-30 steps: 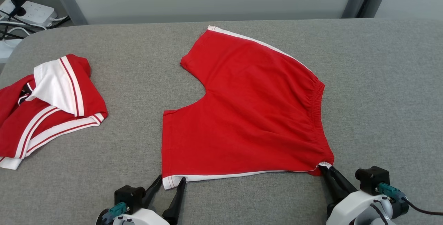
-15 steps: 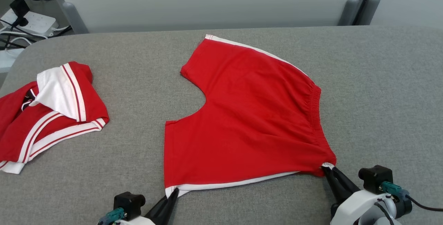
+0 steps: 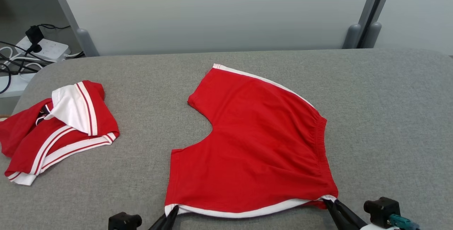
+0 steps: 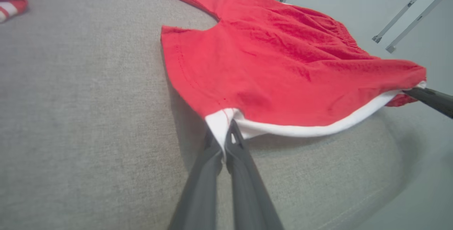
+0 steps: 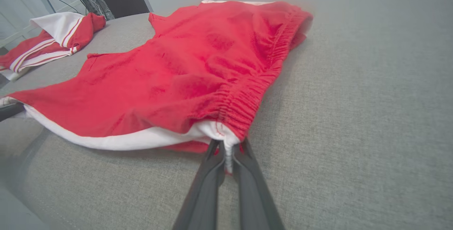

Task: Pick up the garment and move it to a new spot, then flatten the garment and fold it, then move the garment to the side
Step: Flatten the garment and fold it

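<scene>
Red shorts (image 3: 254, 152) with white side stripes lie spread on the grey table (image 3: 389, 116), waistband toward the right. My left gripper (image 3: 172, 213) is shut on the near leg's white hem corner (image 4: 221, 125). At the near end of the elastic waistband, my right gripper (image 3: 329, 203) is shut on the white-edged corner (image 5: 226, 138). The near white stripe edge (image 4: 311, 129) is raised a little off the table between the two grippers. The far leg (image 3: 216, 81) rests flat.
A second red and white garment (image 3: 60, 131) lies crumpled at the table's left edge. A power strip with cables (image 3: 39, 47) sits beyond the back left corner. Grey partition panels with posts (image 3: 357, 32) stand behind the table.
The left gripper closed on the hem corner after standing open beside it. The camera tilted up, so everything sits lower in view. The shorts' near edge now sags in a curve between the grippers.
</scene>
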